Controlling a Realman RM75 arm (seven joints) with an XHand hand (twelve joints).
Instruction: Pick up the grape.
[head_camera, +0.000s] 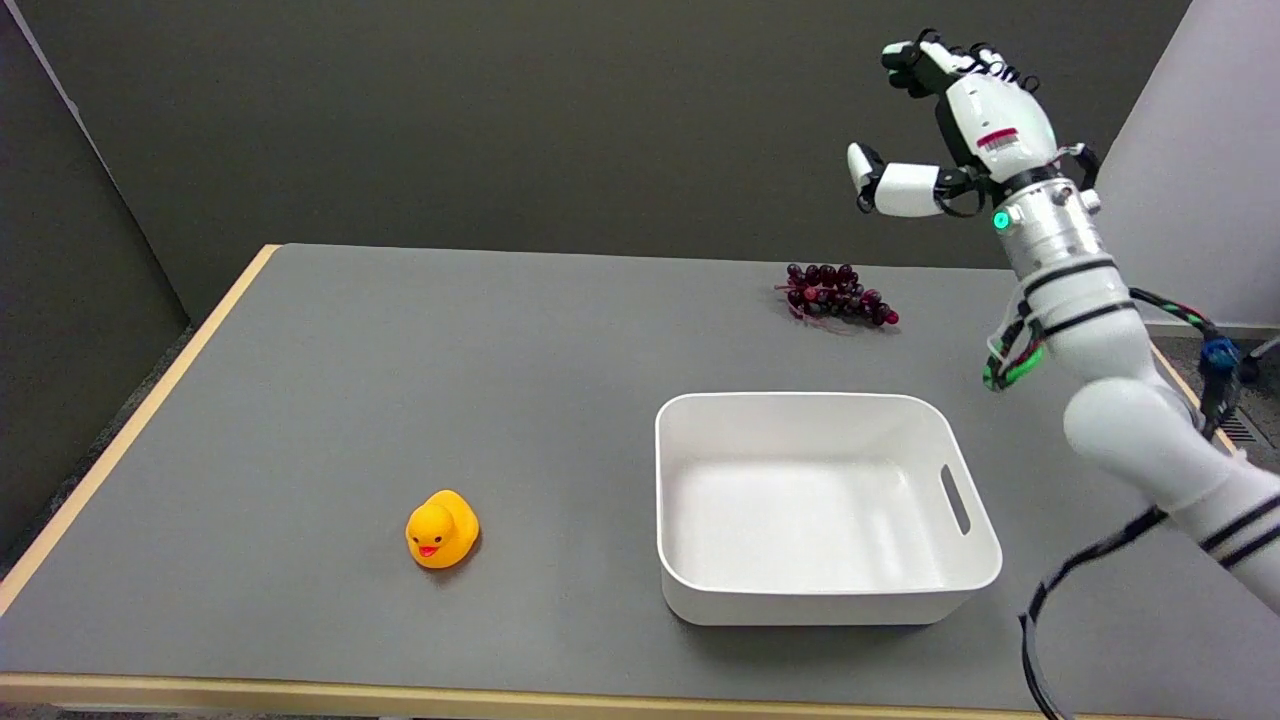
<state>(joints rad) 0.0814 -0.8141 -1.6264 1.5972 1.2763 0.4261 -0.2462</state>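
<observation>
A dark red bunch of grapes (835, 294) lies on the grey table (400, 380) near its far edge, right of centre. My right hand (955, 125) hangs in the air above and to the right of the bunch, well clear of it. Its fingers are spread apart, thumb pointing left, and nothing is in its grasp.
A white rectangular bin (825, 505) with a slot handle stands in front of the grapes, toward the near right. A yellow rubber duck (441, 529) sits at the near left of centre. Dark walls rise behind the table's far edge.
</observation>
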